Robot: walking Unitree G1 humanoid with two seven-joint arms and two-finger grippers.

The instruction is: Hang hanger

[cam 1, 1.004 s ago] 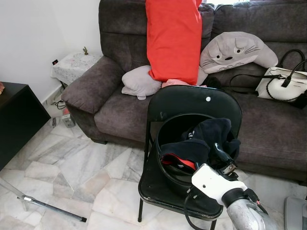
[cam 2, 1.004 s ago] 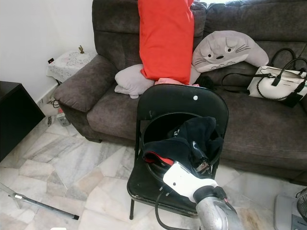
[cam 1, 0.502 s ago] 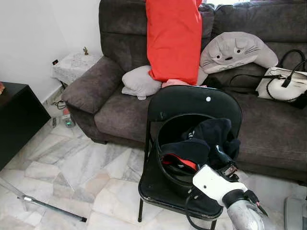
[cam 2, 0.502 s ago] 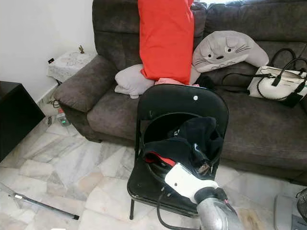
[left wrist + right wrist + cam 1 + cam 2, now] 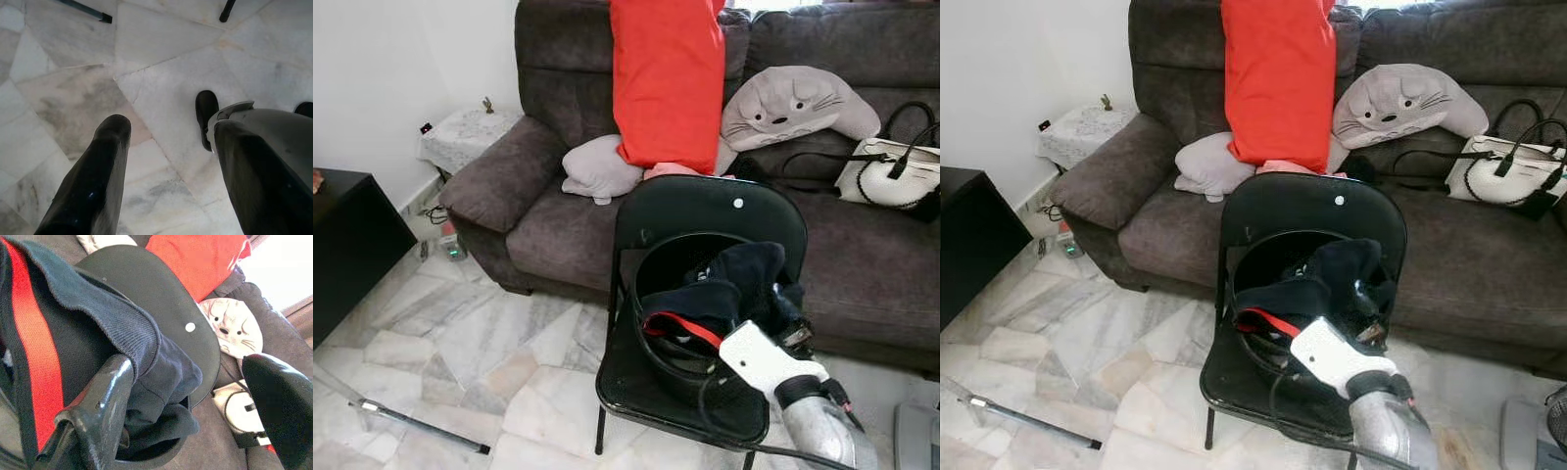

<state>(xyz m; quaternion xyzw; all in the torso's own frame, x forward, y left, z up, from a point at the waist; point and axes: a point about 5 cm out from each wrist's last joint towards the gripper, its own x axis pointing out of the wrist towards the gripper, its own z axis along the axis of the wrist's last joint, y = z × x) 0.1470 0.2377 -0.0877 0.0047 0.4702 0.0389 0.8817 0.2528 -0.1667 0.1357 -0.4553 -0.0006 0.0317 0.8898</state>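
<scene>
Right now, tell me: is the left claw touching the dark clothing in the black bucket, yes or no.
No: the left claw hangs open over the bare marble floor, with no clothing between its fingers.

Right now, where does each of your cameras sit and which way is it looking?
Left eye, head: looks down at the folding chair holding a black basket of clothes; my right arm shows.
Right eye: same scene, sofa behind.
Left wrist: faces the marble floor past the open left pincer.
Right wrist: the open right pincer at the dark garment.
Shared: chair, red cushion.
</scene>
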